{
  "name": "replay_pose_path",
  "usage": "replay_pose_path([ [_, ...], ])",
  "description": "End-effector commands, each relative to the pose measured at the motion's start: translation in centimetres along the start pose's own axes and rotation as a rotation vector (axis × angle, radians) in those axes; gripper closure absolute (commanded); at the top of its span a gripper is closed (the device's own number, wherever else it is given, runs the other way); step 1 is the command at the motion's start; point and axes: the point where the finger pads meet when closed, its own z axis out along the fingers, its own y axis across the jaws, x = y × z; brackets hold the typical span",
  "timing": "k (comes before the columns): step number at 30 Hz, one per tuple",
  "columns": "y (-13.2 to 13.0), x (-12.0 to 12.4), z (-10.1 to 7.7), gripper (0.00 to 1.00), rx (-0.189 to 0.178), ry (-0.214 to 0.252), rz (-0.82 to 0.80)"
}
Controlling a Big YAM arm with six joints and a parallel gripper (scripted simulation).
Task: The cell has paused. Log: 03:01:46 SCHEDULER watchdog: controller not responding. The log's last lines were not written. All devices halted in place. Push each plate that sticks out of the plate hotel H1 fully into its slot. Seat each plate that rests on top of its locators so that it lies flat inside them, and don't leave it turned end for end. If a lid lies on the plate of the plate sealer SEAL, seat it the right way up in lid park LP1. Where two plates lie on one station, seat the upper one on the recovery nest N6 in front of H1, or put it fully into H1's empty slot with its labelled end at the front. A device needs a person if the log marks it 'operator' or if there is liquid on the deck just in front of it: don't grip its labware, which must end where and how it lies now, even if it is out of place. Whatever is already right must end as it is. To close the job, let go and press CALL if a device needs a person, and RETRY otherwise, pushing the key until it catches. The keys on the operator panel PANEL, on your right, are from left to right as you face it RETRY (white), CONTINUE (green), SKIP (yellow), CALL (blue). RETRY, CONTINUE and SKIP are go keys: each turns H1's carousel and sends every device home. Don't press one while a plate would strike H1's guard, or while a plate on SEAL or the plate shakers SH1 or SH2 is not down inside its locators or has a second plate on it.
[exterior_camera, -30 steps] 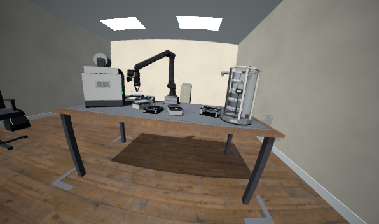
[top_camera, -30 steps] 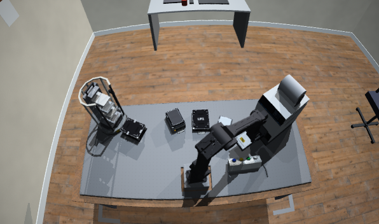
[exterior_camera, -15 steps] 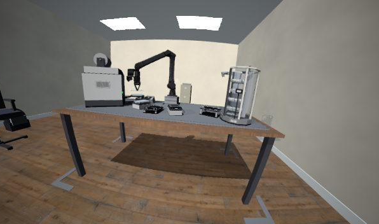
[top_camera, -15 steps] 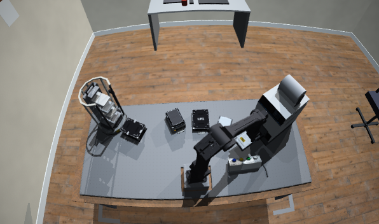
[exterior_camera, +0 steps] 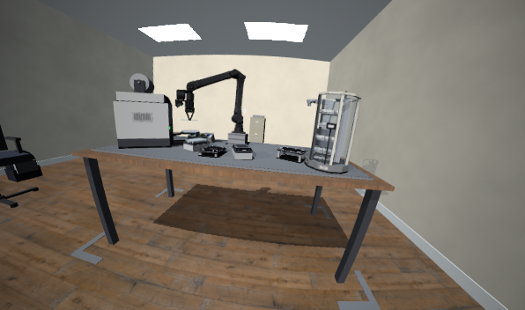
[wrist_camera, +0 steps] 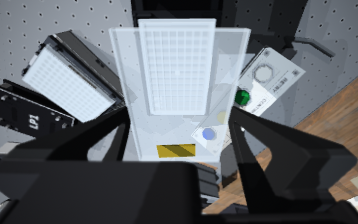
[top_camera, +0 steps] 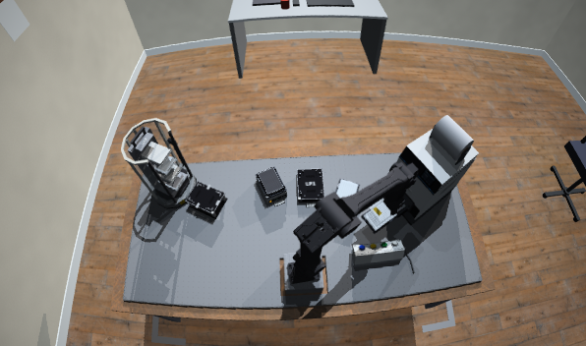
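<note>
My gripper [exterior_camera: 189, 119] [wrist_camera: 179, 112] is shut on a clear lid [wrist_camera: 177, 131] with a yellow striped label, held level above the plate sealer's plate [wrist_camera: 177, 70], which shows through it. The plate sealer [top_camera: 440, 153] [exterior_camera: 142, 128] stands beside the arm. Lid park LP1 [top_camera: 303, 193] [wrist_camera: 17, 107] is black and bare. A white plate [top_camera: 348, 188] [wrist_camera: 70, 82] sits on a shaker; its seating is unclear. A dark plate [top_camera: 271, 181] sits on the other shaker. Hotel H1 [top_camera: 158, 184] [exterior_camera: 333, 167] holds several plates; their depth is unclear. The recovery nest [top_camera: 205, 199] [exterior_camera: 291, 153] looks bare.
The operator panel [top_camera: 380, 252] [wrist_camera: 284, 70] stands close to the sealer, partly behind the lid in the wrist view. Its white RETRY key [wrist_camera: 264, 73] and green key [wrist_camera: 242, 97] show clearly. The panel's cable [top_camera: 410, 262] trails beside it. H1's guard posts surround its slots.
</note>
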Motion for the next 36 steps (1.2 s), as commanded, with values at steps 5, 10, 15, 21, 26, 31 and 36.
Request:
replay_pose_path([
  [5,0.8,-1.9,-4.2,0.16,-0.006,-0.059,0.001],
  [10,0.8,-1.8,-5.6,0.16,-0.006,-0.059,0.001],
  [15,0.8,-1.8,-6.6,0.16,-0.005,-0.050,0.000],
  [21,0.8,-1.7,-7.3,0.16,-0.005,-0.045,0.000],
  [26,0.8,-1.2,-6.7,0.16,-0.003,-0.031,-0.001],
  [31,0.8,-1.2,-6.7,0.16,-0.003,-0.031,-0.001],
  [36,0.8,-1.2,-6.7,0.16,-0.003,-0.031,-0.001],
])
